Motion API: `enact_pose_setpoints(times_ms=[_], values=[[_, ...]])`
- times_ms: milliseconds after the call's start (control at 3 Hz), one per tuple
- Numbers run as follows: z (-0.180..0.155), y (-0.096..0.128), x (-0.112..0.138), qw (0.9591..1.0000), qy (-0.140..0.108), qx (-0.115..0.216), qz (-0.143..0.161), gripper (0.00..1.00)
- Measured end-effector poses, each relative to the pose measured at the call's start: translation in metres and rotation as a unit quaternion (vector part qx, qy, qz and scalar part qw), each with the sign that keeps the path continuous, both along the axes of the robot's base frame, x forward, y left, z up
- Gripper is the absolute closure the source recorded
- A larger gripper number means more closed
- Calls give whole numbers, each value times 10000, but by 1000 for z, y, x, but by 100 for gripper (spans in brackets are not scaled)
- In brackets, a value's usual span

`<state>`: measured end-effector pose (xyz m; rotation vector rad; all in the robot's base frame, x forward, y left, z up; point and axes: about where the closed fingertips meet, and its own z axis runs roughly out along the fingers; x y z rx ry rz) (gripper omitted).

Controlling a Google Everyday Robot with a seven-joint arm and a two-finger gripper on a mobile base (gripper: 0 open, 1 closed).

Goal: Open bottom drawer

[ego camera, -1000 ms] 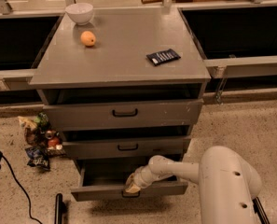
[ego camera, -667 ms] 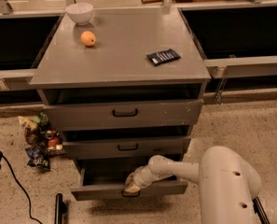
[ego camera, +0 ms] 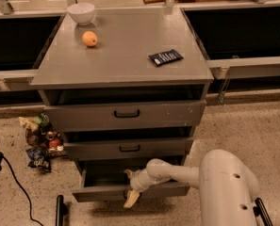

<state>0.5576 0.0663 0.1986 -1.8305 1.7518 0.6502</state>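
Note:
The grey cabinet has three drawers. The bottom drawer [ego camera: 102, 192], with the shallowest front, stands pulled out part way, and its dark inside shows behind the front. My gripper [ego camera: 130, 188] is at the centre of that front, at the end of the white arm [ego camera: 177, 173] reaching in from the right. It is open at the drawer's handle, which it hides. The middle drawer [ego camera: 128, 149] and the top drawer [ego camera: 126, 113] are closed, and their black loop handles show.
On the cabinet top [ego camera: 125, 55] are a white bowl [ego camera: 81, 12], an orange [ego camera: 89, 38] and a dark packet [ego camera: 165, 57]. Snack bags [ego camera: 40, 142] lie on the floor at the left. A black cable [ego camera: 12, 182] runs across the floor at the far left.
The gripper has opened wider at the drawer front. The bottom drawer is pulled out about as far as before.

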Motion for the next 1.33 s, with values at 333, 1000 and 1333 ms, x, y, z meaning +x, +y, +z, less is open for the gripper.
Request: enact_pose_setpoints(times_ms=[333,1000,1333], values=[[-5,32,-13,9993,55,227,277,0],[-23,82,-39,9971,350,267,628,19],[-22,87,-52,9969,410,175,654,42]])
